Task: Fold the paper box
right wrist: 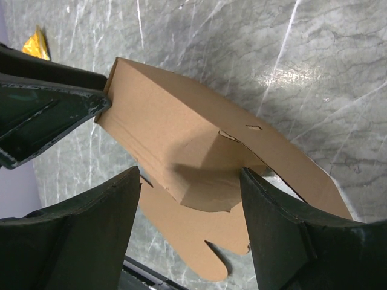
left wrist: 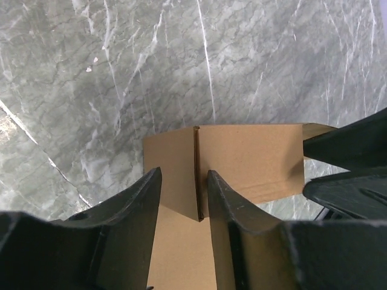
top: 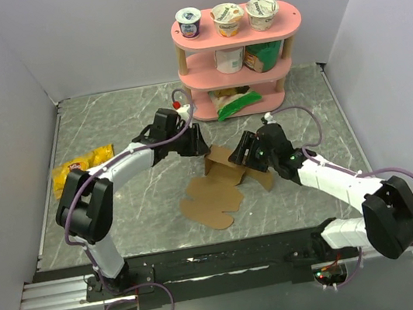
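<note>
The paper box (top: 221, 188) lies at the middle of the grey marble table (top: 108, 131), half formed. Its rounded flat flaps spread toward the lower left of the top view. Its raised panels stand at the upper right, so its long axis runs on that diagonal.

Both grippers are at the raised end. The left gripper (top: 198, 142) comes in from the upper left and the right gripper (top: 252, 152) from the right, and neither is clearly nearer.

In the left wrist view an upright cardboard edge sits in the gap between the left fingers (left wrist: 227, 208), running straight up the frame in line with them. It lies close against the right-hand finger, while bare cardboard shows between it and the other. The jaws are partly drawn in around that edge but not clamped on it. Pinching it looks like the next step, and it calls for the edge to stay centred.

In the right wrist view the jaws are spread wide, and the folded body lies between the fingertips (right wrist: 266, 205), its corners right at them. I cannot tell whether they press it or merely flank it.

The left arm arches over from the lower left with its wrist tipped down. The right arm reaches in low from the lower right.

A yellow snack bag (top: 81, 168) lies well apart at the left, and a pink shelf (top: 239, 36) stands at the top.
</note>
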